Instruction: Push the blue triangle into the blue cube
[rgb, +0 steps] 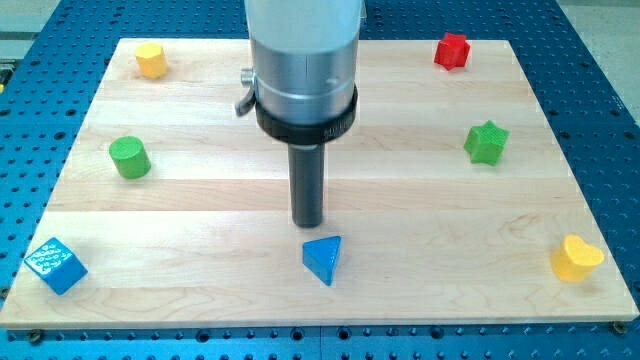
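Camera view shows a pale wooden table (200, 200) lying on a blue metal base full of little holes (40, 100). The arm has no claw, only a dark rod, and it holds nothing. My tip (308, 224) stands just behind the blue triangle (323, 259), very close to it. The blue triangle sits near the middle of the table's bottom edge, one corner pointing down at that edge. The blue cube (55, 265) sits in the bottom left corner, well apart. A yellow block (151, 60), red block (452, 50), green cylinder (129, 158), green star (486, 142) and another yellow block (575, 258) sit around the edges.
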